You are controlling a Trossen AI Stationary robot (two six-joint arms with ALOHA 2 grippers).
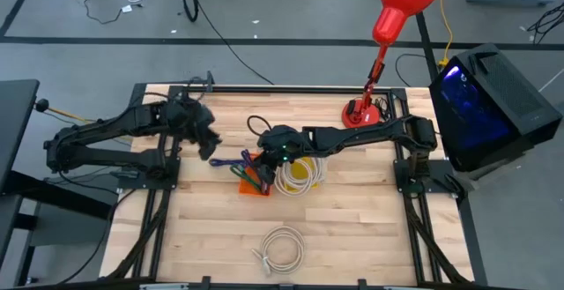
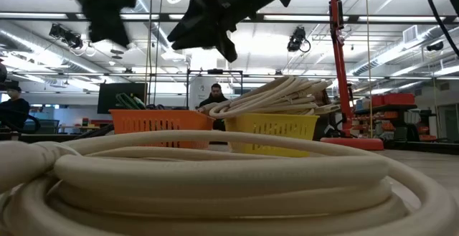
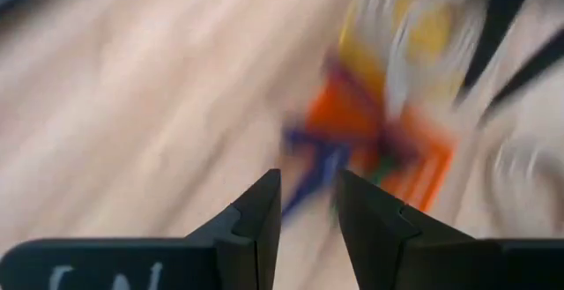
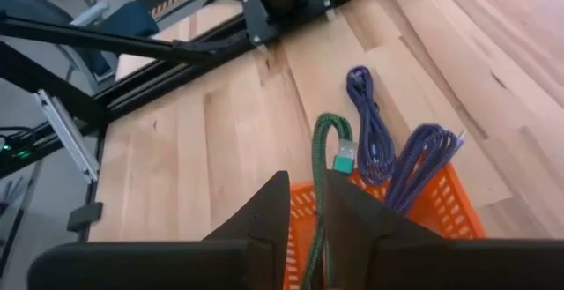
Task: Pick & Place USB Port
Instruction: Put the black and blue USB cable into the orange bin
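Overhead first. Orange basket near the middle of the table, touching a yellow basket heaped with pale cable. Right hand directly over the orange basket's far rim. Left hand just beside the basket, toward the left arm's side, above bare wood. Purple cable trailing out of the orange basket toward the left hand. White cable coil well apart from the basket, by the near table edge. Red lamp beyond the yellow basket.

Level view next. Both hands high above the orange basket, with clear air below them. White coil filling the foreground.

Left wrist, blurred. Left hand slightly parted, nothing in the gap, aimed at the orange basket.

Right wrist last. Right hand looking down on the orange basket. Green USB cable running lengthwise out from the hand's line, arching over the basket's far rim and doubling back. Teal plug at that rim, long axis along the cable, tip pointing back into the basket. Cannot tell whether gripped or merely lying below. Two purple bundles beside it, one on the wood, one draped over the rim.
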